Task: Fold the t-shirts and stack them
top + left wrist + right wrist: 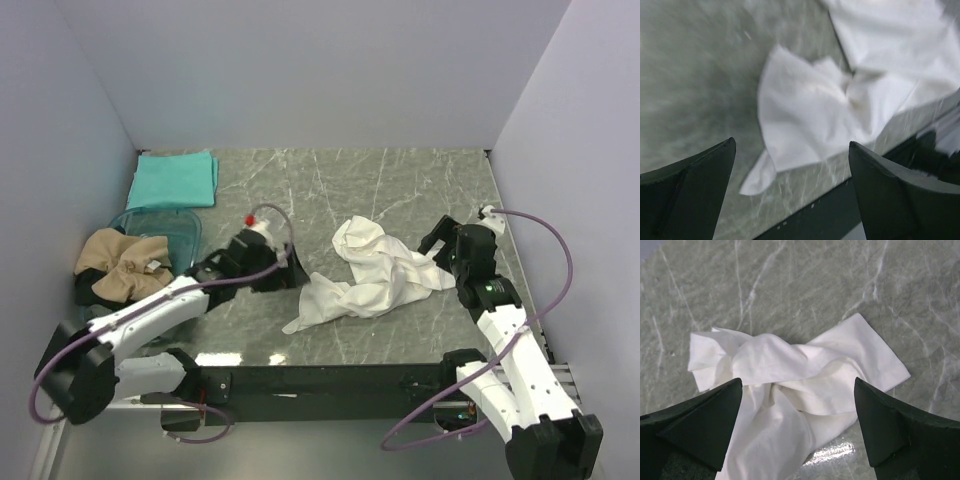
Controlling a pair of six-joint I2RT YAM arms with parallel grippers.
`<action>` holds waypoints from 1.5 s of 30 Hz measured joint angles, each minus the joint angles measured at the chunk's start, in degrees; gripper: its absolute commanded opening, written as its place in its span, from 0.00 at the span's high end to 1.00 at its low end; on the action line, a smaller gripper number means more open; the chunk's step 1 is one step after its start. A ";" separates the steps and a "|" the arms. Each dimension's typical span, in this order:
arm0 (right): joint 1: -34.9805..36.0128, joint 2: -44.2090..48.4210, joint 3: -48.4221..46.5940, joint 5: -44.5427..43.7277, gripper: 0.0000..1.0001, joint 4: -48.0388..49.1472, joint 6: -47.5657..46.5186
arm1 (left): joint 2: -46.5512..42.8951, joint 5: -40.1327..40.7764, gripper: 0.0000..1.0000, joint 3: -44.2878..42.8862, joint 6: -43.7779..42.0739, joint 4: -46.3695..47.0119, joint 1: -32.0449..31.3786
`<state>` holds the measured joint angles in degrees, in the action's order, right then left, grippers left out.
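Left gripper hangs with its jaws spread wide and nothing between them, low over the table. You have the white tee just ahead of its fingertips, one pointed corner of cloth reaching toward the table's dark near edge. Your right gripper is likewise wide open and empty, poised above the opposite end of the same tee, which lies crumpled and twisted between your two hands with bare marble around it. Behind the left hand, on its outer side, the tan tee sits bunched against the bin; you cannot tell whether it lies inside. Beyond the bin, the teal tee lies folded flat in the corner, well apart from both hands.
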<state>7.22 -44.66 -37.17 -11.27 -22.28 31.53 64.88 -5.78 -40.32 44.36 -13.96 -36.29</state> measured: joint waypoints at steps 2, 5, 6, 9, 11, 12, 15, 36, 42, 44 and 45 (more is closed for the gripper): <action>0.00 -1.57 0.00 -0.02 0.02 -0.44 0.44 | 3.15 -0.85 0.01 0.63 0.00 0.76 -4.63; 0.02 -3.72 0.00 -0.24 0.02 -1.31 1.25 | 8.22 -1.73 0.00 0.85 -0.17 1.99 -10.32; 0.00 -4.52 0.00 -0.28 0.02 -1.53 1.57 | 10.14 -1.79 0.01 0.85 -0.35 2.54 -11.98; 0.00 -6.36 0.00 -0.31 0.02 -2.58 1.95 | 14.47 -1.07 0.01 0.28 -1.29 2.49 -15.41; 0.00 -6.99 0.00 -0.61 0.02 -3.30 2.14 | 17.68 0.07 0.05 -0.98 -1.77 2.08 -17.18; 0.00 -7.08 0.00 -0.85 0.02 -3.58 2.29 | 19.17 0.81 0.09 -1.64 -1.84 2.03 -17.68; 0.00 -7.04 0.00 -1.42 0.04 -4.35 2.58 | 21.75 3.39 0.39 -3.98 -1.51 1.66 -17.92; -0.76 -22.75 4.66 -0.35 0.22 -8.35 11.13 | 16.00 13.22 0.99 -4.70 0.79 -4.35 -17.86; -0.90 -26.62 4.39 1.46 0.74 -5.75 11.67 | 13.88 14.05 0.99 -4.70 0.94 -4.79 -17.86; -0.90 -26.93 4.33 2.16 0.97 -4.68 11.67 | 12.44 15.30 0.99 -4.81 0.96 -5.05 -17.79; -0.90 -26.95 4.02 2.34 0.99 -4.61 11.69 | 11.63 16.31 0.99 -5.14 0.96 -5.60 -17.62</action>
<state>6.33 -71.61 -33.15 -8.93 -26.89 43.22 76.51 10.52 -45.45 45.32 -19.55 -53.91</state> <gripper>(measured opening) 0.093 0.026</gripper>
